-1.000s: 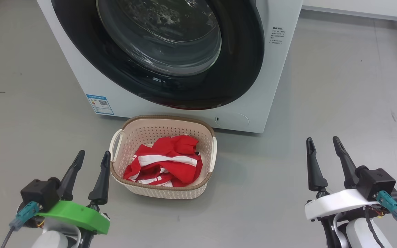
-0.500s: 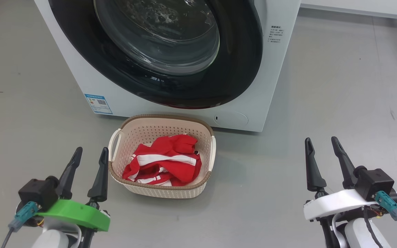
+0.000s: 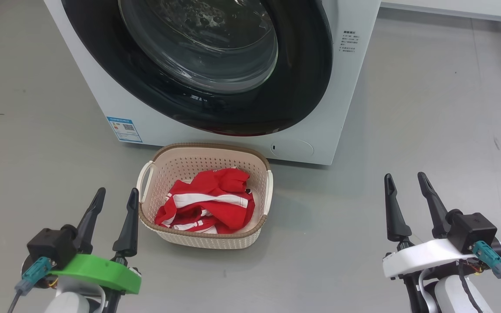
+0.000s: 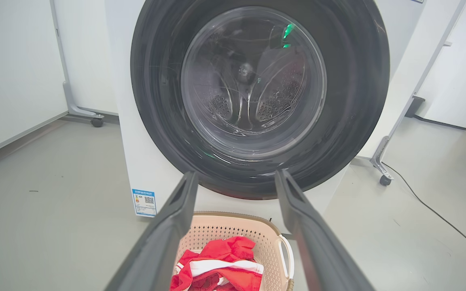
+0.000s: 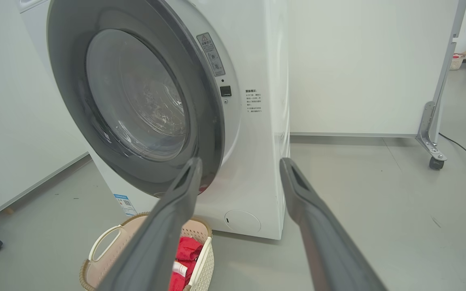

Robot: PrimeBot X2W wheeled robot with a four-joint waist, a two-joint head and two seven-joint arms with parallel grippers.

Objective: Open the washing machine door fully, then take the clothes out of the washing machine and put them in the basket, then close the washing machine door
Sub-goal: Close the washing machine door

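Two grippers hang low over the grey floor (image 3: 429, 108), each with its long dark fingers spread wide and nothing between them. The left gripper (image 3: 118, 191) sits at the lower left of the head view, its inner finger showing just beside the basket's left handle. The right gripper (image 3: 404, 175) sits at the lower right, well apart from the basket.

The basket (image 3: 209, 146) stands on the floor directly in front of the washing machine (image 3: 350, 87), near its base, below the bottom of the door. The clothes (image 3: 215, 204) lie bunched inside the basket (red fabric with white stripes), below its brown rim.

The washing machine door (image 3: 302, 65) stands ajar from the washer's white front, its glossy black rim around the bulging glass window (image 3: 198, 43). Through that glass the left wrist view shows the perforated drum (image 4: 273, 105); no red fabric shows in it. A small blue label (image 3: 124, 129) is stuck on the lower left of the front.
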